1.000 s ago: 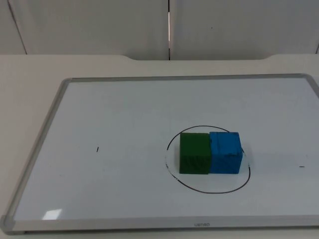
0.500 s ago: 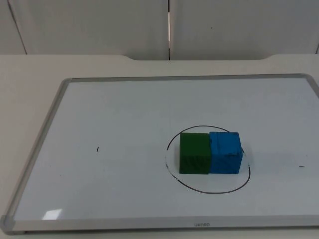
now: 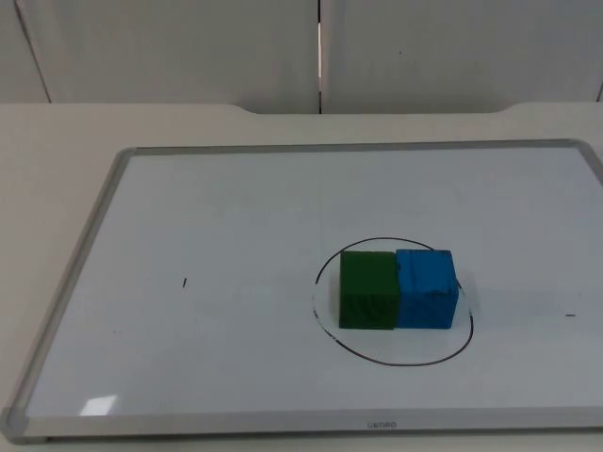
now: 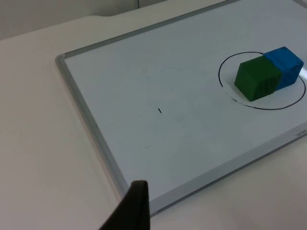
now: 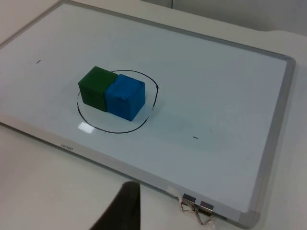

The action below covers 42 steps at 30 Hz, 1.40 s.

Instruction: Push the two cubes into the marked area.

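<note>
A green cube (image 3: 367,289) and a blue cube (image 3: 426,287) stand side by side, touching, inside a hand-drawn black circle (image 3: 391,362) on a whiteboard. The green one is on the left. Both cubes lie within the line; the blue cube's right face comes close to it. The left wrist view has the green cube (image 4: 256,77) and the blue cube (image 4: 287,64) far off. My left gripper (image 4: 132,211) waits over the bare table beyond the board's frame. My right gripper (image 5: 122,211) waits off the board's near edge, well away from the green cube (image 5: 96,86) and the blue cube (image 5: 125,96).
The whiteboard's grey frame (image 3: 71,282) rises slightly above the table. Short pen marks sit at the left (image 3: 185,282) and right (image 3: 569,315) of the board. Binder clips (image 5: 196,211) hang on the frame near my right gripper. The grey partition wall (image 3: 188,47) closes the back.
</note>
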Each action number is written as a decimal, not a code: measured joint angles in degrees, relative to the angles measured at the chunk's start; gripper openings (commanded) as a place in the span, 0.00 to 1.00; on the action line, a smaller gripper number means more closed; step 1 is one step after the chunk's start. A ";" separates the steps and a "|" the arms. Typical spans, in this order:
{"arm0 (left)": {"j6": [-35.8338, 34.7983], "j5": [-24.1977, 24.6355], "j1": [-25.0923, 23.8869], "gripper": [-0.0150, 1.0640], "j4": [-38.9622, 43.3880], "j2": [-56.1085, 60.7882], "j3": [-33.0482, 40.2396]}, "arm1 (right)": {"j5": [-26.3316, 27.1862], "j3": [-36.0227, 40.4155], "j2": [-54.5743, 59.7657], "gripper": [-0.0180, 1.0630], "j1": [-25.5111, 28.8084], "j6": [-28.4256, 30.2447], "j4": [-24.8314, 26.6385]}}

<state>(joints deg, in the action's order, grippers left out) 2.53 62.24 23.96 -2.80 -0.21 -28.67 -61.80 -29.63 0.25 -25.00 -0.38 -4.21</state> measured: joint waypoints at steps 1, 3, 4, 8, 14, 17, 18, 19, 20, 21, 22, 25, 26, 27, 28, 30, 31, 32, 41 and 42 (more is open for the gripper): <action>0.00 0.00 0.00 0.99 0.00 0.00 0.00 | 0.00 0.00 0.00 0.99 0.00 0.00 0.00; 0.00 0.00 0.00 0.99 0.00 0.00 0.00 | 0.00 0.00 0.00 0.99 0.00 0.00 0.00; 0.00 0.00 0.00 0.99 0.00 0.00 0.00 | 0.00 0.00 0.00 0.99 0.00 0.00 0.00; 0.00 0.00 0.00 0.99 0.00 0.00 0.00 | -0.08 0.00 0.00 0.99 2.40 0.00 0.00; 0.00 0.00 0.00 0.99 0.00 0.00 0.00 | -0.08 0.00 0.00 0.99 10.91 0.00 0.00; 0.00 0.00 0.00 0.99 0.00 0.00 0.00 | -0.08 0.00 0.00 0.99 14.30 0.00 0.00; 0.00 0.00 0.00 0.99 0.00 0.00 0.00 | -0.08 0.00 0.00 0.99 15.97 0.00 0.00; 0.00 0.00 0.00 0.99 0.00 0.00 0.00 | -0.08 0.00 0.00 0.99 17.46 0.00 0.00; 0.00 0.00 0.00 0.99 0.00 0.00 0.00 | -0.08 0.00 0.00 0.99 18.72 0.00 0.00; 0.00 0.00 0.00 0.99 0.00 0.00 0.00 | -0.08 0.00 0.00 0.99 19.55 -0.12 0.00; 0.00 0.00 0.00 0.99 0.00 0.00 0.00 | -0.08 0.00 0.00 0.99 19.55 -0.12 0.00; 0.00 0.00 0.00 0.99 0.00 0.00 0.00 | -0.08 0.00 0.00 0.99 20.78 -0.12 0.00; 0.00 0.00 0.00 0.99 0.00 0.00 0.00 | -0.08 0.00 0.00 0.99 20.78 -0.12 0.00; 0.00 0.00 0.00 0.99 0.00 0.00 0.00 | -0.08 0.00 0.00 0.99 20.78 -0.12 0.00; 0.00 0.00 0.00 0.99 0.00 0.00 0.00 | -0.08 0.00 0.00 0.99 20.78 -0.12 0.00; 0.00 0.00 0.00 0.99 0.00 0.00 0.00 | -0.08 0.00 0.00 0.99 20.78 -0.12 0.00; 0.00 0.00 0.00 0.99 0.00 0.00 0.00 | -0.08 0.00 0.00 0.99 20.78 -0.12 0.00; 0.00 0.00 0.00 0.99 0.00 0.00 0.00 | -0.08 0.00 0.00 0.99 20.78 -0.12 0.00; 0.00 0.00 -3.07 0.99 0.00 0.00 0.00 | -0.08 0.00 0.00 0.99 20.78 -0.12 0.00; 0.00 0.00 -4.00 0.99 0.00 0.00 0.00 | -0.08 0.00 0.00 0.99 20.78 -0.12 0.00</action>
<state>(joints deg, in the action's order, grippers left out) 2.53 62.24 19.96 -2.80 -0.21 -28.67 -61.88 -29.63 0.25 -4.22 -0.50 -4.21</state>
